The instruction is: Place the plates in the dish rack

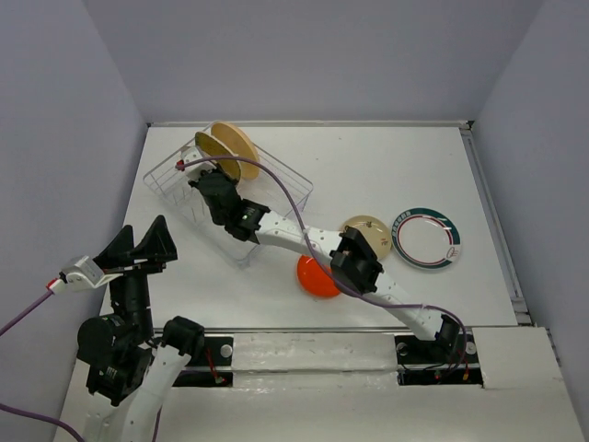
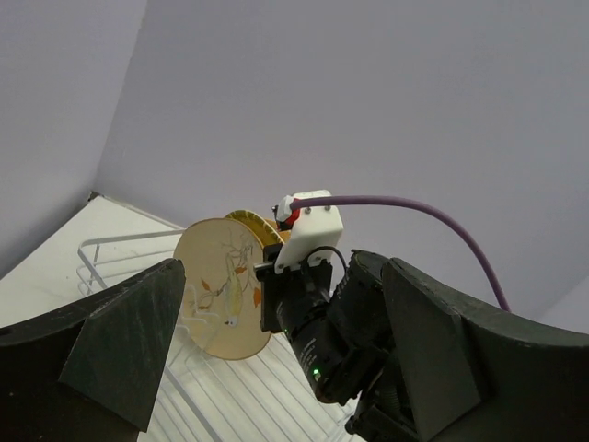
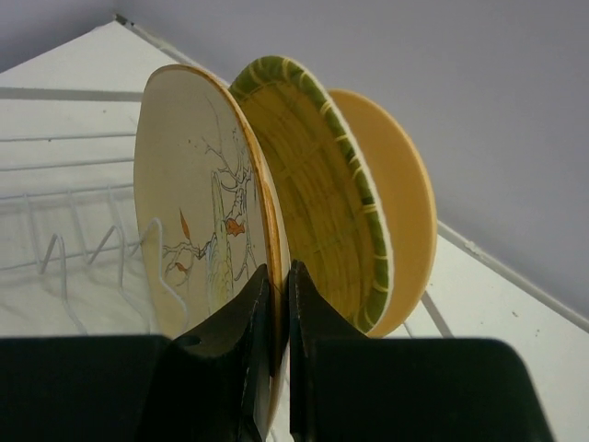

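Note:
My right gripper point(image 3: 278, 276) is shut on the rim of the cream plate with painted marks point(image 3: 198, 212), which it holds upright among the tines of the white wire dish rack point(image 3: 83, 239). Right behind that plate stand the yellow-olive ribbed plate point(image 3: 313, 203) and the peach plate point(image 3: 400, 203). From above, the right gripper point(image 1: 207, 184) reaches over the dish rack point(image 1: 296, 186). My left gripper point(image 1: 147, 249) is open and holds nothing; it hovers off the rack's near left side and faces the cream plate point(image 2: 224, 287).
A red-orange plate point(image 1: 317, 276) lies partly under the right arm. A small beige plate point(image 1: 368, 235) and a white plate with a green-red rim point(image 1: 426, 238) lie to the right of it. Grey walls enclose the table.

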Robot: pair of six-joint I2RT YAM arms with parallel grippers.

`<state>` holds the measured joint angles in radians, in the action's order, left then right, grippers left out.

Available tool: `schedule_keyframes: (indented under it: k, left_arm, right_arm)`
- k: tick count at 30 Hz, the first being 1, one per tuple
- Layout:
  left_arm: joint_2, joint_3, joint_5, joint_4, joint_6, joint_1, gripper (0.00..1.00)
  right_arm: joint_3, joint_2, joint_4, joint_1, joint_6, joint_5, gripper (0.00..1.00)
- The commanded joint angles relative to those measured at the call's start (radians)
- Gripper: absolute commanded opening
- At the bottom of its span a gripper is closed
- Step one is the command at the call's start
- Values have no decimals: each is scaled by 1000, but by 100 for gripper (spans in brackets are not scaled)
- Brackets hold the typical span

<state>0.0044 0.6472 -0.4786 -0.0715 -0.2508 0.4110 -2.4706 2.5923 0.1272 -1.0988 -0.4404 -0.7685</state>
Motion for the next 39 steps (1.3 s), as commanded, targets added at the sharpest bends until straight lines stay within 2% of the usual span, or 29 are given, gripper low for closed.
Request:
schedule_keyframes:
  k: [1, 7, 9, 10, 14, 18, 21, 23, 25, 27, 28, 29, 30, 31, 32, 33, 34, 35, 37, 39]
  left_arm:
    - [-32, -4, -2, 62, 15, 5, 99]
    - [-29, -6, 0, 59, 18, 5, 99]
    - [-24, -6, 3, 59, 18, 6, 99]
    - [-21, -6, 5, 62, 16, 6, 99]
    - [-14, -6, 11, 61, 16, 8, 99]
    - [-12, -6, 12, 61, 15, 8, 99]
    - [38, -4, 23, 58, 15, 6, 99]
    - [61, -6, 37, 58, 15, 6, 99]
    - [74, -6, 49, 53, 16, 6, 99]
    - [97, -6, 78, 52, 18, 6, 99]
    - [107, -6, 104, 53, 18, 6, 99]
    - [136, -7, 122, 56, 19, 6, 99]
    - [155, -3, 145, 58, 22, 6, 99]
    - [178, 0, 184, 52, 19, 5, 99]
    - [219, 6, 207, 50, 19, 3, 99]
    - [239, 8, 228, 49, 19, -1, 99]
    - [273, 11, 263, 47, 18, -6, 99]
    - [284, 15, 281, 45, 16, -11, 99]
    - [301, 17, 320, 45, 13, -20, 99]
    - [299, 16, 342, 50, 10, -23, 99]
  right_arm:
    - [-18, -26, 140, 5, 69, 12, 7]
    - [24, -43, 94, 27, 183, 41, 7]
    - [50, -63, 71, 39, 238, 55, 20]
    - [64, -78, 55, 48, 265, 60, 32]
    - [91, -132, 23, 48, 316, 77, 67]
    - [131, -229, -35, 48, 391, 129, 81]
    - [241, -370, -60, 48, 474, 188, 88]
    - [388, -461, -61, 48, 528, 242, 90]
    - [514, -562, -61, 57, 569, 279, 90]
    - [743, -731, -61, 82, 656, 327, 86]
    - [827, -789, -61, 95, 689, 340, 83]
    - [914, -913, -63, 138, 762, 377, 75]
    - [1091, -976, -64, 167, 802, 391, 72]
    - [1180, -1041, -69, 206, 845, 406, 67]
    - [1267, -1169, -80, 306, 943, 444, 52]
    - [1434, -1236, -87, 371, 997, 471, 42]
    - [1516, -1300, -93, 439, 1088, 535, 33]
    - [1592, -1366, -98, 585, 1121, 564, 24]
    - [1770, -1550, -148, 721, 1195, 619, 14]
    - [1872, -1712, -208, 883, 1213, 609, 12]
